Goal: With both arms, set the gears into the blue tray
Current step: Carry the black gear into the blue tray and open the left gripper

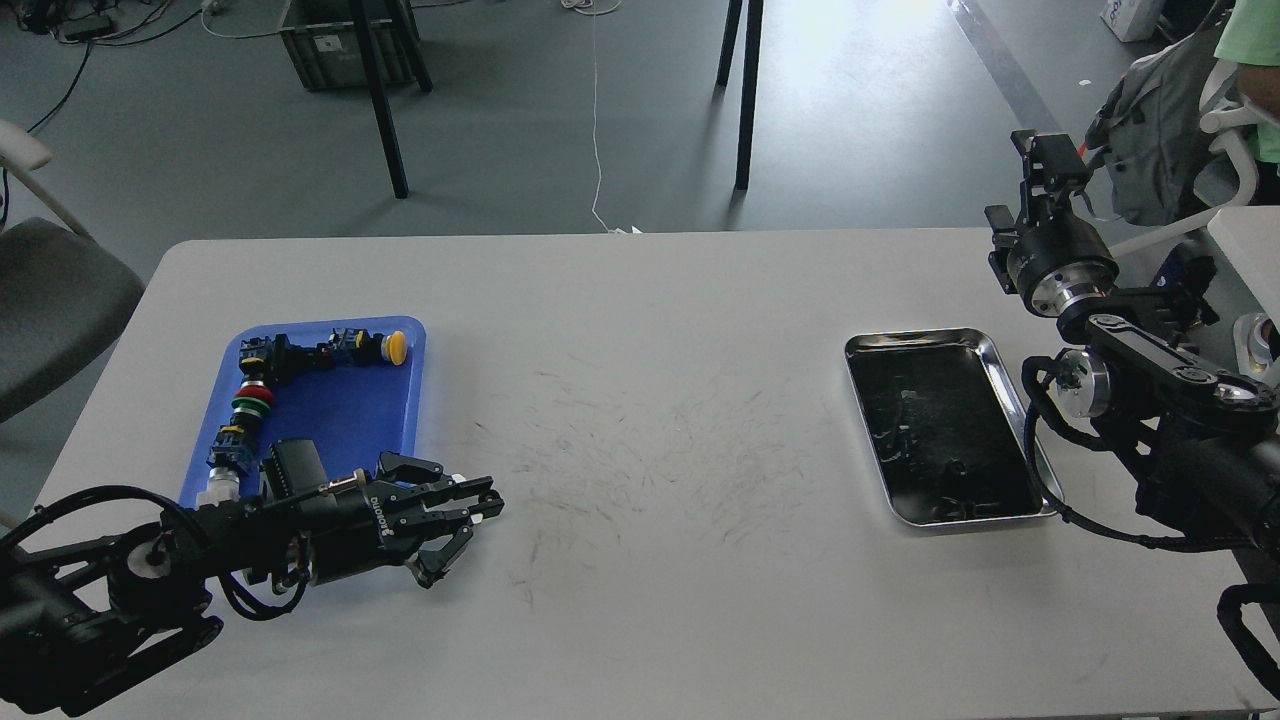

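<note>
The blue tray [352,415] lies at the table's left, with a row of colourful push-button switches [262,385] along its far and left sides. My left gripper [487,503] hovers low just right of the tray's near right corner, its fingers drawn together. The gear that lay on the table there no longer shows; it sits hidden between the fingertips. My right gripper [1048,160] is raised beyond the table's far right edge, small and dark, well away from both trays.
A shiny steel tray [920,338] with a dark inside lies at the right; small dark bits [950,510] at its near end are too dim to name. A grey chair [50,300] stands off the left edge.
</note>
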Available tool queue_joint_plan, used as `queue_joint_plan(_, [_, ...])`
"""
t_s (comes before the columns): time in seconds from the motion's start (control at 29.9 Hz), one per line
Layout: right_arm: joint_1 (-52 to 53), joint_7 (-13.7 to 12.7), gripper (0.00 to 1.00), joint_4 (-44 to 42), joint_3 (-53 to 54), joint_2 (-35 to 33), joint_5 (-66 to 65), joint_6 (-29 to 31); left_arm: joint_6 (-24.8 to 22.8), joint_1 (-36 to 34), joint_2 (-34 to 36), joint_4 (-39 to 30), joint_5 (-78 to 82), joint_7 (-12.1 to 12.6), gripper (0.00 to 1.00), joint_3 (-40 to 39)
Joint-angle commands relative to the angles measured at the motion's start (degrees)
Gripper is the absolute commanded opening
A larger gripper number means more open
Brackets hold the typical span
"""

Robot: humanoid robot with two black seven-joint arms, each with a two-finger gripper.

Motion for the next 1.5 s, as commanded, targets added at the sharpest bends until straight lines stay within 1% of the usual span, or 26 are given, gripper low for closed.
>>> queue_joint_plan(0.0, [0.0, 0.0, 0.94, 0.0, 0.0, 0.0, 0.0, 0.0, -0.3, -1.8, 1.7, -0.3, 0.0, 0.0, 0.14, -0.9])
queue_joint_plan(0.13, [-0.1, 0.0, 0.94, 0.0, -0.1, 0.0, 0.0, 0.0, -0.5, -2.7, 3.6, -0.3, -1.8, 0.0, 0.14, -2.7])
queue_joint_plan(0.27, [-0.1, 0.0, 0.94, 0.0, -0.1, 0.0, 0.0, 0.0, -0.8, -6.5, 5.6, 1.2, -2.7, 0.0, 0.14, -2.4])
queue_joint_plan(0.37, [0.0, 0.0, 0.94, 0.1, -0.2, 0.0, 0.0, 0.0, -1.0, -7.0, 5.7, 4.2, -3.0, 0.0, 0.14, -3.1])
queue_joint_plan(0.67, [0.0, 0.0, 0.94, 1.3, -0.3, 0.0, -0.1, 0.0, -0.8, -7.0, 2.7, 13.1, -7.0, 0.0, 0.14, -3.3])
queue_joint_plan(0.84, [0.1, 0.0, 0.94, 1.5, -0.4, 0.0, -0.2, 0.0, -0.6, -6.8, 2.7, 16.0, -9.6, 0.0, 0.14, -2.8])
queue_joint_plan(1.47, [-0.2, 0.1, 0.94, 1.6, -0.4, 0.0, -0.4, 0.0, -0.4, -5.7, 2.4, 19.2, -11.0, 0.0, 0.16, -2.4])
